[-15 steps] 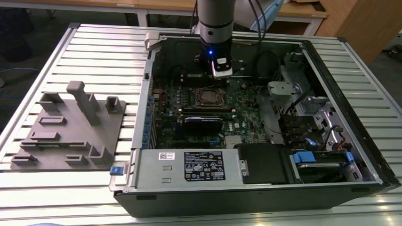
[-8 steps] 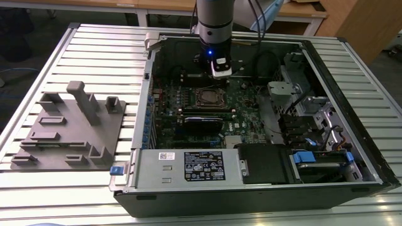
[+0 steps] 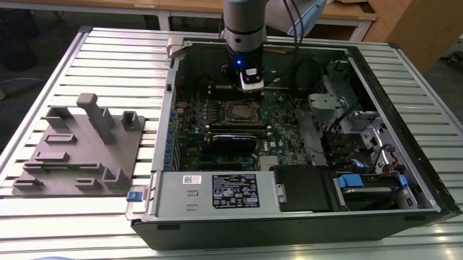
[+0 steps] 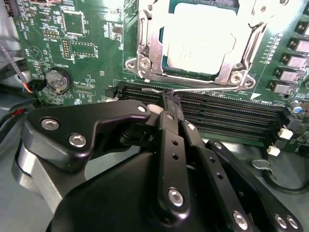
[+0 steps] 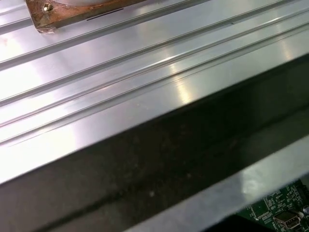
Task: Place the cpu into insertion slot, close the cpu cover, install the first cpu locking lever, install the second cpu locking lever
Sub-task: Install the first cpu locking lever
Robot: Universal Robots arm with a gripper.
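One arm reaches down into the open computer case (image 3: 405,179), which lies on the slatted metal tabletop (image 3: 108,49) toward the exterior view's right. The gripper (image 4: 170,99) hangs inside the case near its far wall, its tip low over the green motherboard (image 4: 87,58). In the second wrist view its fingers (image 4: 169,145) are drawn together into a narrow black wedge with no gap at the tip, which meets a thin silvery wire lever (image 4: 203,90); whether the fingers pinch that wire cannot be told.

The cpu (image 4: 200,38) sits just ahead of the fingertips in that view, its plain pale metal top seated flat in the insertion slot (image 4: 164,65). The cpu cover (image 4: 147,43) lies down around the chip, its frame bordering the metal top on the visible sides. The wire lever runs along the socket's edge nearest the gripper, between the socket and the long black memory slots (image 4: 227,113) that the fingertips overhang. In the exterior view, the insertion slot (image 3: 241,112) lies near the middle of the motherboard, just on the near side of the gripper (image 3: 251,86).

A grey fixture block (image 3: 79,151) with upright posts rests on the tabletop at the exterior view's left, well apart from the case. The first wrist view looks across the tabletop's ribbed slats (image 5: 120,67) and the case's dark rim (image 5: 159,159).
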